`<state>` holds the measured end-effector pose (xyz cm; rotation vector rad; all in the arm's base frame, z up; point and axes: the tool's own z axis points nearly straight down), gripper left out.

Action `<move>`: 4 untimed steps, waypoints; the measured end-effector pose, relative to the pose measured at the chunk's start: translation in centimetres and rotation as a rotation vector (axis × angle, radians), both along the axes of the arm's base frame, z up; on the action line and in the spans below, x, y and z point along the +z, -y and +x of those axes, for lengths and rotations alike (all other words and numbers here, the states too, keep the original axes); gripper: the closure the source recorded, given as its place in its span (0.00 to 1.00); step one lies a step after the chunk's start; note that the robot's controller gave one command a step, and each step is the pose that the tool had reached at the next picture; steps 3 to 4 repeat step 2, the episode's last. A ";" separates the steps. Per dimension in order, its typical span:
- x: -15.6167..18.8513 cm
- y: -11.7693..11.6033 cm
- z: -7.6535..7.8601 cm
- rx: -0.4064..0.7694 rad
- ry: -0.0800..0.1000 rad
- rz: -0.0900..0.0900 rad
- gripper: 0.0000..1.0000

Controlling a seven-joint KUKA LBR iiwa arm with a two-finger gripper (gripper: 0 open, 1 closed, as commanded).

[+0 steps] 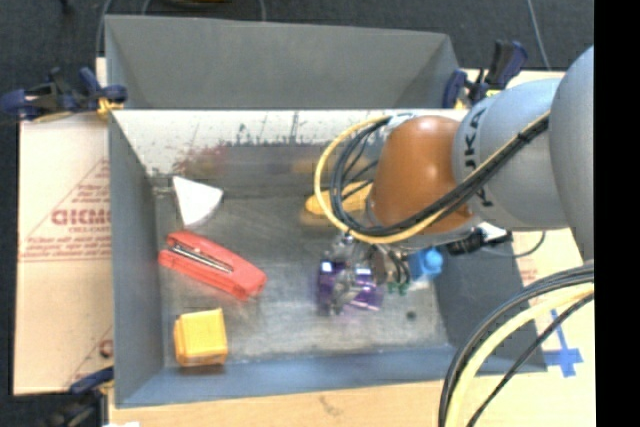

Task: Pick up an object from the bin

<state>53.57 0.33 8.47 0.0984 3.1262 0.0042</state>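
One robot arm leans into the grey metal bin [280, 65] from the right. Its end effector [368, 267] sits low at the bin floor, under the wrist's orange cover [415, 175]. A small purple, partly clear plastic object [345, 290] lies directly below and slightly left of the tool, touching it or very nearly so.

Whether the end effector is apart, together or clamped on the purple object cannot be told, because the wrist and its looped cables hide the tip. The task appears to be at the grasp itself: the descent looks complete, and nothing is seen lifted off the floor.

If the purple object is the target, the next move calls for a firm closing on it. A straight lift should follow, clear of the neighbours and the bin's near wall.

A small blue piece [431, 263] lies just right of the purple object, on the far side of the tool. A yellow thing [318, 206] shows behind the purple object, partly covered by the cables. A red stapler-like tool [212, 267] rests well to the purple object's left. A yellow block [200, 336] sits further left and nearer the front wall. A white wedge-shaped piece [196, 199] lies far left and behind the purple object.
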 end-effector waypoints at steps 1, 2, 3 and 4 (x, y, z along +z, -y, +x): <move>0.0 0.0 0.0 -0.001 0.000 0.000 1.00; 14.8 1.0 0.8 0.037 -0.009 -0.004 1.00; 14.8 1.0 0.8 0.037 -0.009 -0.004 1.00; 14.8 1.0 0.8 0.037 -0.009 -0.004 1.00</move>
